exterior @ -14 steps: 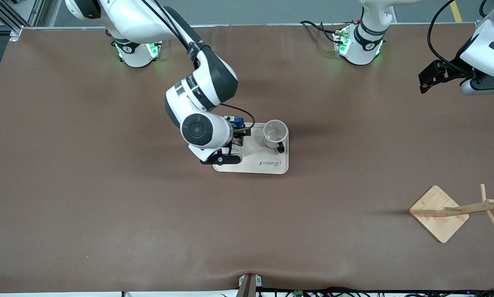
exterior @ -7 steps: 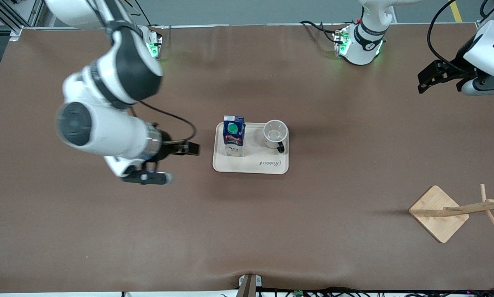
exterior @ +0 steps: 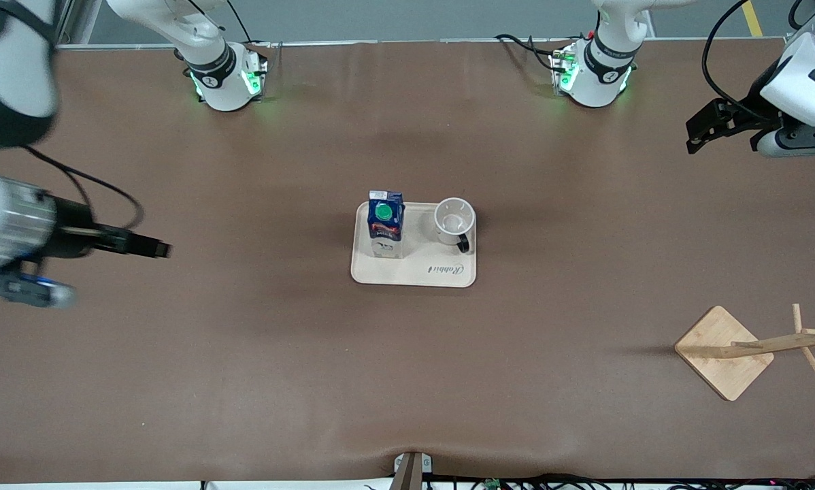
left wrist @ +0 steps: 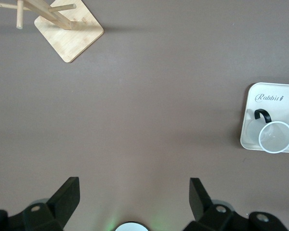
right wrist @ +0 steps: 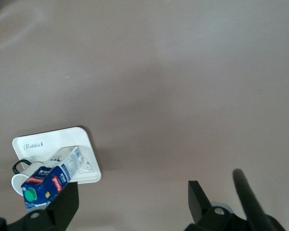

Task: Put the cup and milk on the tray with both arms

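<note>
Milk point(exterior: 386, 227) and cup point(exterior: 454, 220) sitting on tray point(exterior: 413, 272); both grippers point(exterior: 145, 246) point(exterior: 705, 133) hanging open, empty. You're risking little; a careless return sweep could topple the milk.

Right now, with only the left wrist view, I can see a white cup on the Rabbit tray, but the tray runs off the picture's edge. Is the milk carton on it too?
Observer: Yes. The milk carton stands upright on the tray, beside the cup, on the side toward the right arm's end of the table.
Operator: Is the right gripper holding the carton?
Observer: No. The right gripper is open and empty, over the table toward the right arm's end, well apart from the tray.
Operator: Is the carton capped?
Observer: Yes, a round green cap sits on its dark blue top.
</note>
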